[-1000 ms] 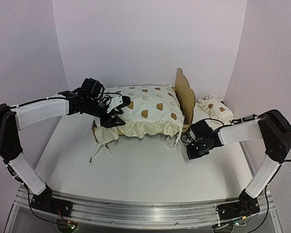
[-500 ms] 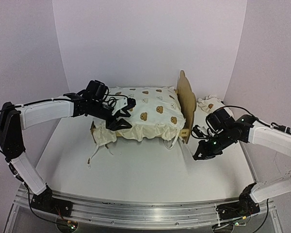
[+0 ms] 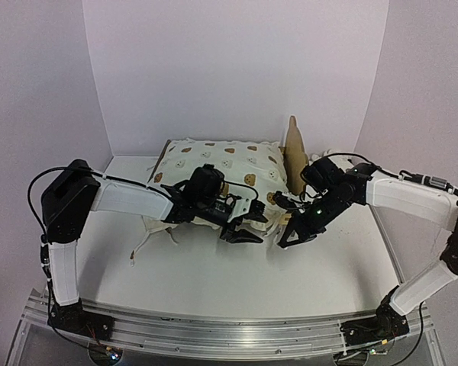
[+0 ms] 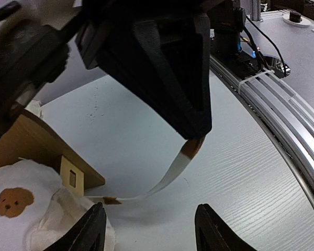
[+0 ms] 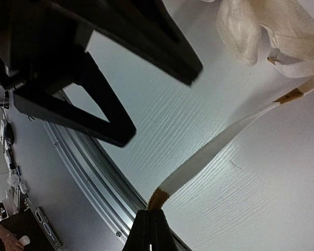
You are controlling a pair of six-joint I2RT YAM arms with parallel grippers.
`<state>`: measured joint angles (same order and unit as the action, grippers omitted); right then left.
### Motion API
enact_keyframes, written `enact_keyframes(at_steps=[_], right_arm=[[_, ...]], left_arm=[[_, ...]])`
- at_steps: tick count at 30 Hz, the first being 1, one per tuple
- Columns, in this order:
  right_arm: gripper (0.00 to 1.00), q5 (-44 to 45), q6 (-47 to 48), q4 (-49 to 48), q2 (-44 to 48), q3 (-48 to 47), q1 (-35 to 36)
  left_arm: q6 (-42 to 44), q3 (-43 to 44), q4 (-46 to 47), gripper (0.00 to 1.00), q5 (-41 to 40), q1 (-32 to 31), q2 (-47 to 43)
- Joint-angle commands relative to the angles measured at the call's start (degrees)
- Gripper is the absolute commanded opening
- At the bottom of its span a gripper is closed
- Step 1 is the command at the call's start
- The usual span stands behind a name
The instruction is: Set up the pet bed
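The pet bed (image 3: 295,149) stands at the back middle, its light-wood headboard seen edge-on on the right. The large cream bear-print cushion (image 3: 214,164) lies on it and hides the base. My right gripper (image 3: 285,239) is in front of the bed's right corner, shut on the brown tip of a white tie string (image 5: 220,144) that runs slack to the cushion (image 5: 251,31). My left gripper (image 3: 243,229) is open and empty just left of it, over the table. In the left wrist view the string (image 4: 167,180) and the wood frame corner (image 4: 42,151) show.
More tie strings (image 3: 143,248) trail onto the white table at the bed's left front. The metal rail (image 3: 214,328) runs along the near edge. Walls stand close on the left, back and right.
The left arm has swung from the cushion's left end to its front right. The right gripper has moved in and lifted the string tip. The bed now shows its headboard more edge-on.
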<state>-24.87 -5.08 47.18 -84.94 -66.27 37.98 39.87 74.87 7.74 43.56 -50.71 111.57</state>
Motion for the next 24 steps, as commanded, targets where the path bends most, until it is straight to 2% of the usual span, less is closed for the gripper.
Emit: enact_keyframes(at_steps=[1, 8, 10, 15, 18, 20, 24], right_arm=[[0.0, -4.6, -1.1, -8.5, 1.8, 2.4, -0.3], [0.0, -5.0, -2.8, -13.3, 1.1, 2.3, -1.8], [0.0, -5.1, -3.1, -13.4, 0.6, 2.1, -2.5], [0.0, -6.3, -3.3, -13.8, -0.1, 2.7, -3.9], [0.0, -5.7, -3.7, -13.9, -0.9, 2.6, -3.9], [0.06, -3.2, -4.4, -13.9, -0.8, 3.1, -4.0], [0.22, 6.6, -9.5, -18.6, 1.3, 7.6, -4.0]], left_arm=[[1.1, 0.7, 10.5, 0.59, 2.5, -2.6, 3.8], [-6.7, 3.6, 14.7, 0.56, -0.7, -4.5, 8.0], [-8.4, 4.3, 14.7, 0.47, -1.7, -4.6, 8.6], [-10.1, 4.7, 13.3, 0.32, -2.7, -4.8, 9.0], [-14.0, 5.5, 14.0, 0.12, -6.0, -4.8, 9.4], [-16.7, 5.8, 13.4, 0.01, -9.9, -4.8, 9.4], [-25.0, 6.1, 8.5, 0.0, -15.4, -4.5, 9.2]])
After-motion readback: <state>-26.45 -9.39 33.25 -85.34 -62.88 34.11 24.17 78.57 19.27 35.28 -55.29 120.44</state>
